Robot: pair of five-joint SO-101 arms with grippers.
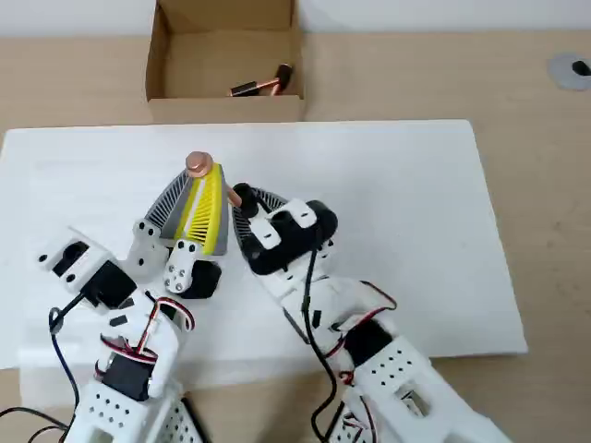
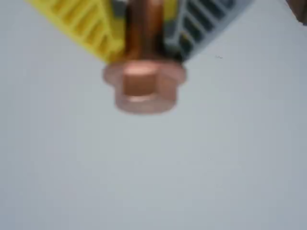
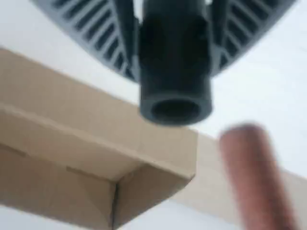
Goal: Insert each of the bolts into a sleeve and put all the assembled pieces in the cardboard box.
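Observation:
My left gripper [image 1: 201,177], with one yellow and one grey finger, is shut on a copper bolt [image 1: 199,166] over the white board. The bolt's hex head [image 2: 144,86] sticks out past the fingertips. Just to its right, my right gripper [image 1: 245,198] is shut on a black sleeve [image 3: 175,62], whose open end [image 3: 176,109] faces the cardboard box [image 3: 72,158]. A copper shaft [image 3: 252,172] shows close beside the sleeve's mouth, and it belongs to the bolt in my left gripper. The cardboard box [image 1: 224,109] stands beyond the board and holds assembled copper-and-black pieces [image 1: 263,86].
The white board [image 1: 397,231] covers most of the wooden table. A grey disc [image 1: 571,70] lies at the table's far right edge. Both arm bases crowd the near edge.

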